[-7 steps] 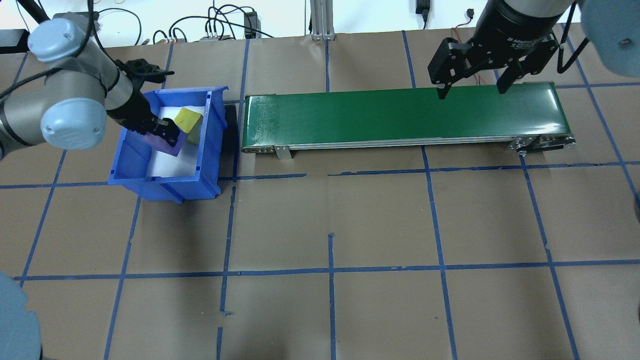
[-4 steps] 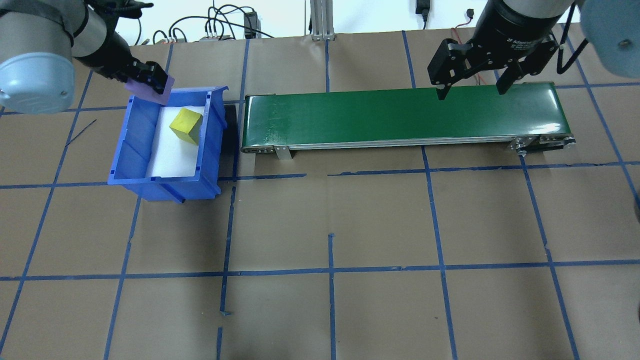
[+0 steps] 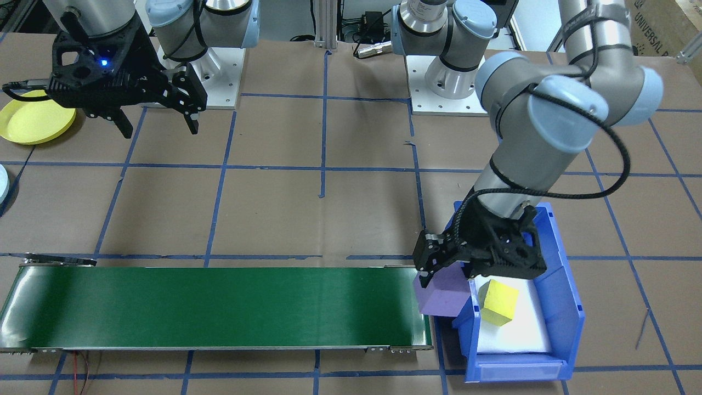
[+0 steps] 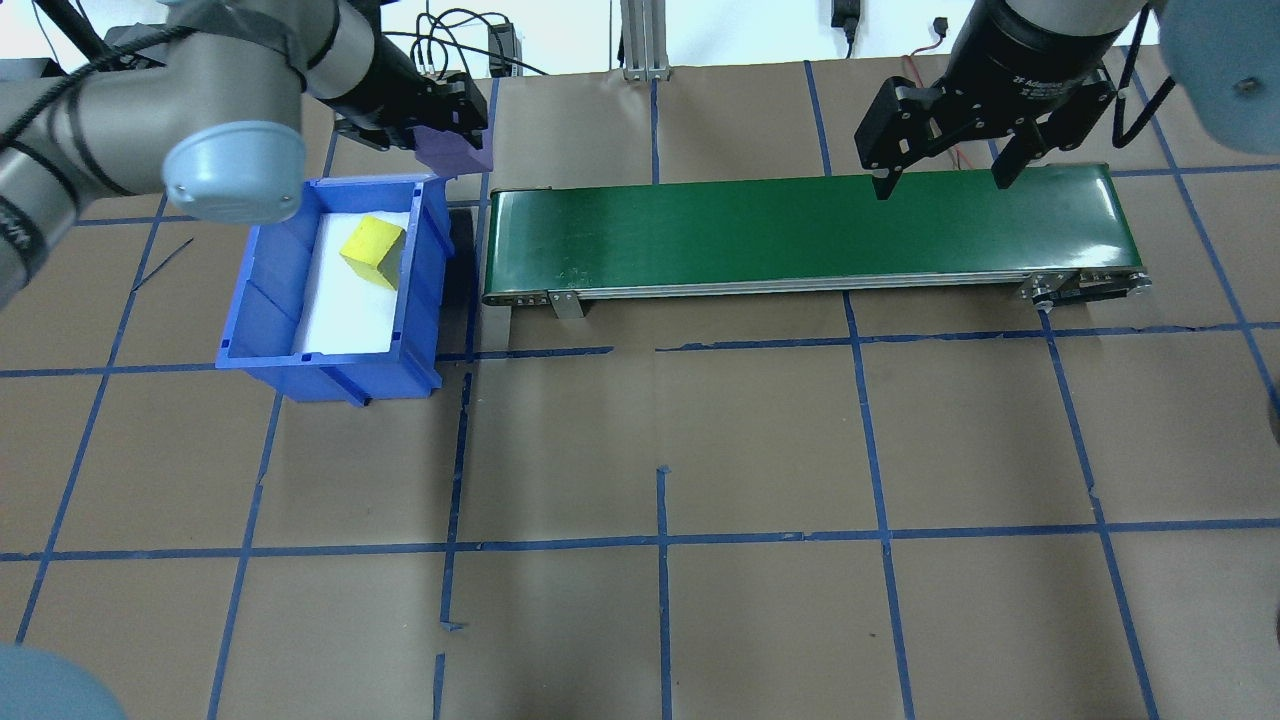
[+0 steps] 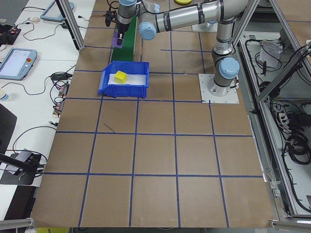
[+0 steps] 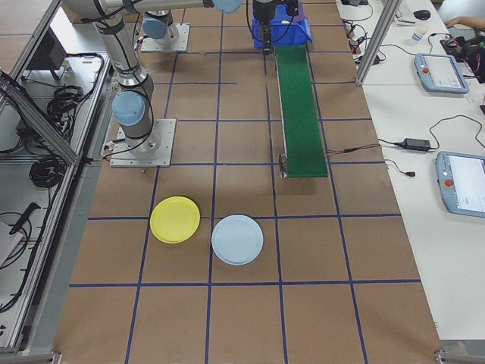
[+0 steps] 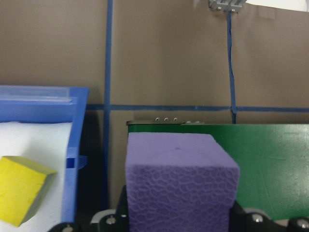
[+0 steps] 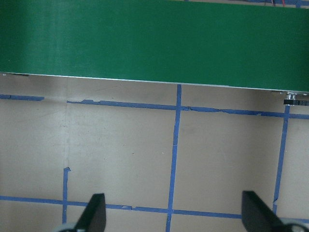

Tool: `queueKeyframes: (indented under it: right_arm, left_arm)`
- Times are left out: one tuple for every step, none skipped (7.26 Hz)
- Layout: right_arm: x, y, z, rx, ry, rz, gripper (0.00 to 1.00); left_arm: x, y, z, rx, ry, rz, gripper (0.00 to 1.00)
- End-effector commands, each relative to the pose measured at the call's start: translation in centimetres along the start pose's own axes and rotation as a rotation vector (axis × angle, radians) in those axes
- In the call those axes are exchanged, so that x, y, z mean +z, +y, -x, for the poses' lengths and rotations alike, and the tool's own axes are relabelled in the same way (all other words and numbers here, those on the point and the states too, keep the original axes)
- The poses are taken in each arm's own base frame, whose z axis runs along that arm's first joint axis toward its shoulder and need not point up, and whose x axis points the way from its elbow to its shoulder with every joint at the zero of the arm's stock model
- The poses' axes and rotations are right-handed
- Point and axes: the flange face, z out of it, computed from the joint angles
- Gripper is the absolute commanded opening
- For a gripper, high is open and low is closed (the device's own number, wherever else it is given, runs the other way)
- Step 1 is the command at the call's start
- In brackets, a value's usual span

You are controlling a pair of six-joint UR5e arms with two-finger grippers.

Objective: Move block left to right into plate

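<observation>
The left gripper (image 3: 439,272) is clamped on a purple block (image 3: 442,293), holding it up in the air at the lower right of the front-facing view, right over the gap between the blue bin (image 3: 570,312) and the near end of the green conveyor belt (image 3: 219,307). In the left wrist view the purple block (image 7: 178,181) fills the bottom centre, with the belt (image 7: 270,164) behind it to the right and the bin wall (image 7: 72,159) to the left. From overhead the same block (image 4: 455,150) sits at the upper left of the frame, just past the bin's far corner (image 4: 435,185). A yellow block (image 3: 498,302) lies tilted on the white liner inside the bin, apart from the gripper. Over at the upper left of the front-facing view the right gripper (image 3: 156,120) hangs with its fingers spread wide and nothing between them; overhead it (image 4: 940,180) is above the far end of the belt at the upper right. The yellow plate (image 3: 33,120) rests on the table at the far left edge of the front-facing view, just beside the right gripper's body. In the right-side view the yellow plate (image 6: 175,219) lies next to a pale blue plate (image 6: 237,239), both well apart from the belt's end.
</observation>
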Motion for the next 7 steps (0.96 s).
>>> queueKeyframes:
  right_arm:
    - [0.0,0.0,0.0,0.000,0.000,0.000,1.00]
    - [0.0,0.0,0.0,0.000,0.000,0.000,1.00]
    - [0.0,0.0,0.0,0.000,0.002,0.000,1.00]
    - [0.0,0.0,0.0,0.000,0.000,0.000,1.00]
    - [0.0,0.0,0.0,0.000,0.000,0.000,1.00]
    - [0.1,0.0,0.0,0.000,0.001,0.001,1.00]
    - [0.0,0.0,0.0,0.000,0.000,0.000,1.00]
  left_arm:
    - [5.2,0.0,-0.2,-0.010,0.031,-0.002,0.31]
    - [6.7,1.4,-0.4,-0.014,0.029,0.038,0.45]
    - [8.1,2.7,-0.3,-0.029,0.024,0.071,0.86]
    - [8.1,2.8,-0.3,-0.057,0.022,0.072,0.96]
    - [8.2,3.0,-0.5,-0.072,0.017,0.078,1.00]
    - [6.8,2.9,-0.5,-0.056,-0.014,0.058,1.00]
    - [4.6,2.4,-0.3,-0.046,-0.085,0.047,1.00]
